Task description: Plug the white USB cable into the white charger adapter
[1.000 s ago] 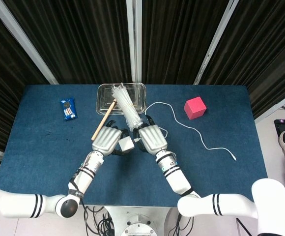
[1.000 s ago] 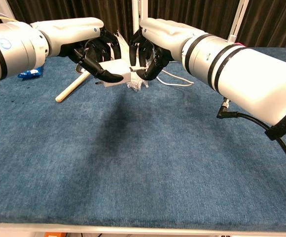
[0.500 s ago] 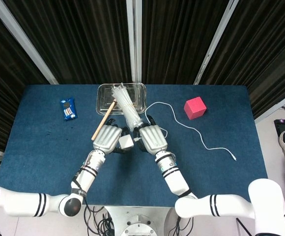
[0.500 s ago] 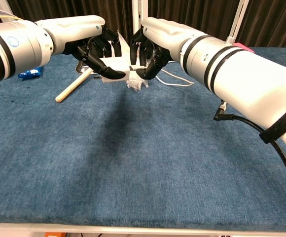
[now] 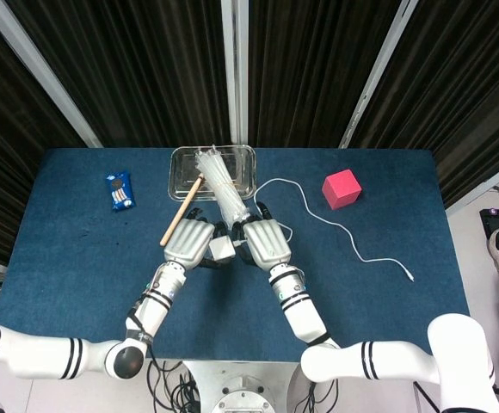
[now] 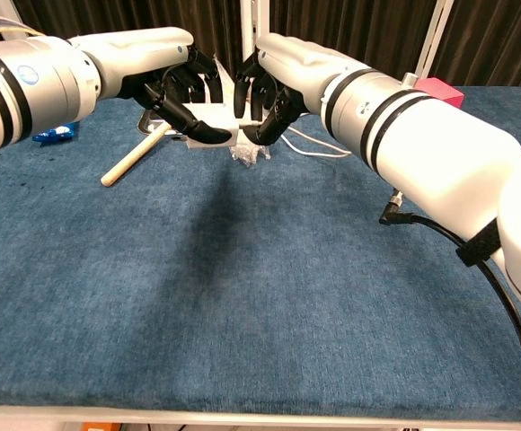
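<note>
Two hands raised together over the middle of the blue surface (image 5: 69, 258), close side by side. Left hand (image 5: 187, 243) curled around the white charger adapter (image 5: 222, 249), fingers (image 6: 198, 131) wrapped under and over it, block held well above the cloth. Right hand (image 5: 266, 243) pressed up against the adapter's right face, dark fingertips (image 6: 262, 133) bunched at the spot where the plug end of the white USB cable (image 5: 335, 225) meets it; plug itself too small and too covered to make out, so seated or not, cannot tell. Cable pinched in that right hand, then running out far and right in a loop, snaking toward the right edge, free end lying flat on the cloth well apart from the hands.

Just beyond the hands, a bundle of white zip ties (image 5: 219, 183), its far end lying in a clear tray (image 5: 181, 163) at the far middle. Wooden stick (image 5: 181, 211) leaning from the tray's near left corner down toward the left hand. Small blue snack packet (image 5: 120, 190) far left. Pink cube (image 5: 341, 188) far right, beside the cable's loop.
</note>
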